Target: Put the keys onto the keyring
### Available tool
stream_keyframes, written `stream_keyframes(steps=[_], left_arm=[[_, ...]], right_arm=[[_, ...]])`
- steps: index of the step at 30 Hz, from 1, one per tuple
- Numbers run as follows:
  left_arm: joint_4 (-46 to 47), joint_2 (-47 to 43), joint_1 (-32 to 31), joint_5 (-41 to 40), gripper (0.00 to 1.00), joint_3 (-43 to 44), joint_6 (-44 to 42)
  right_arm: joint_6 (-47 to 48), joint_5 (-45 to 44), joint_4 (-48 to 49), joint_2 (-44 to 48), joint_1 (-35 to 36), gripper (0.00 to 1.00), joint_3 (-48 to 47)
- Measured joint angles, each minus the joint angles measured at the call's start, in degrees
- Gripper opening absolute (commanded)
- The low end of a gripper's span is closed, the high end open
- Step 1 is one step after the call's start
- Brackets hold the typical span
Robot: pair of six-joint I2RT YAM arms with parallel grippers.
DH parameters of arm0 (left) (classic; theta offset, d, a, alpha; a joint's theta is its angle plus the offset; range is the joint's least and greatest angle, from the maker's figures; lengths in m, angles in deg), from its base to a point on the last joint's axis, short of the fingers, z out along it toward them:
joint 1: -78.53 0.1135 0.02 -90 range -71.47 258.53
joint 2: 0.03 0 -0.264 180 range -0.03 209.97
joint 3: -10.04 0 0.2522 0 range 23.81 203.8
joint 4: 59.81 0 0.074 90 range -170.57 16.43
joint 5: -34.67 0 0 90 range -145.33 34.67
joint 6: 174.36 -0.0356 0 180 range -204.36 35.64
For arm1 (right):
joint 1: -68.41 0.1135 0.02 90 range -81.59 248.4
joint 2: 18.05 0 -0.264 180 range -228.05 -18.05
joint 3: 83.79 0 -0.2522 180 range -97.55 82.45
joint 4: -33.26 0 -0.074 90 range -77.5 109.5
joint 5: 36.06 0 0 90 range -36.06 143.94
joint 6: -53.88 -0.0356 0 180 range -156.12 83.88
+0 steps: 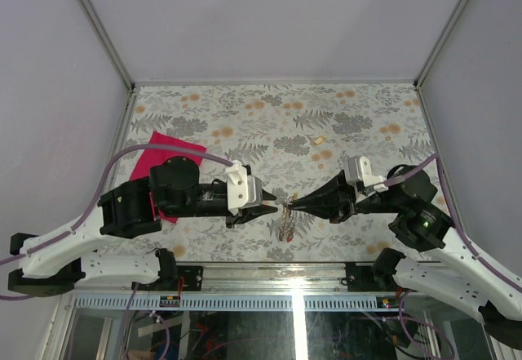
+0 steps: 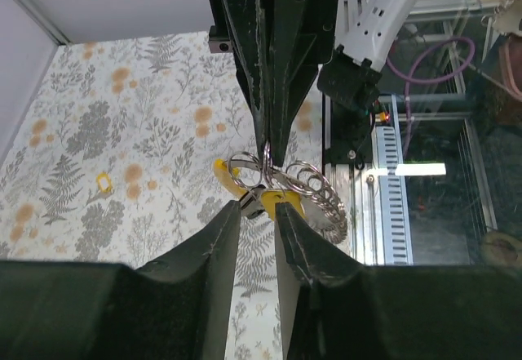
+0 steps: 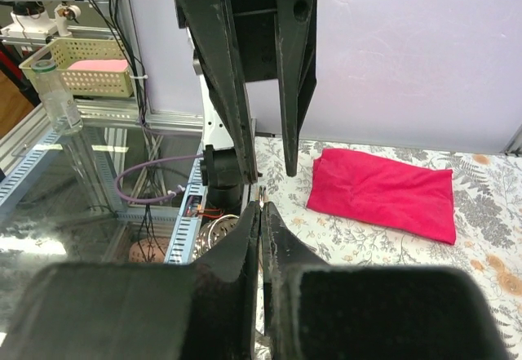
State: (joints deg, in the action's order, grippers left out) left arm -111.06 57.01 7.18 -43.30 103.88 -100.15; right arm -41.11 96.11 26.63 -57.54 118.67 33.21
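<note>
The keyring (image 1: 286,205) hangs in the air between my two grippers above the table's near edge. My right gripper (image 1: 294,204) is shut on its thin wire (image 3: 261,195); its tips show from above in the left wrist view (image 2: 267,154), pinching the ring (image 2: 247,164). A yellow-capped key (image 2: 287,202) and a second yellow cap (image 2: 224,177) hang at the ring, with a coiled metal piece (image 2: 325,198) beside them. My left gripper (image 2: 258,211) has its jaws apart, tips just short of the keyring and its keys. Another small yellow key (image 1: 320,140) lies on the table.
A red cloth (image 1: 170,157) lies at the left under my left arm, and also shows in the right wrist view (image 3: 383,193). The table's metal front rail (image 1: 269,272) runs just below the grippers. Grey walls enclose the flowered table (image 1: 269,115).
</note>
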Motion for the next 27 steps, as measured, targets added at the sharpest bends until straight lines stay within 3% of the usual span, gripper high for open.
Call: stream_keyframes(steps=[8, 12, 23, 27], left_arm=[[14.56, -5.03, -0.02, 0.42, 0.25, -9.79, 4.26], [18.29, -6.25, -0.02, -1.07, 0.31, -11.21, 6.10], [18.10, -2.84, -0.07, -16.02, 0.93, -13.07, 13.29], [15.93, 1.55, 1.46, -18.40, 0.99, -13.09, 15.15]], right_arm=[[-4.85, -0.96, 8.22, 2.05, 0.00, 0.00, 2.25], [-8.02, -5.22, 12.31, 3.67, 0.00, 0.00, 5.51], [-4.70, -26.56, -6.69, 5.01, 0.00, 0.00, 5.40], [-2.64, -30.27, -15.34, 2.75, 0.00, 0.00, 4.63]])
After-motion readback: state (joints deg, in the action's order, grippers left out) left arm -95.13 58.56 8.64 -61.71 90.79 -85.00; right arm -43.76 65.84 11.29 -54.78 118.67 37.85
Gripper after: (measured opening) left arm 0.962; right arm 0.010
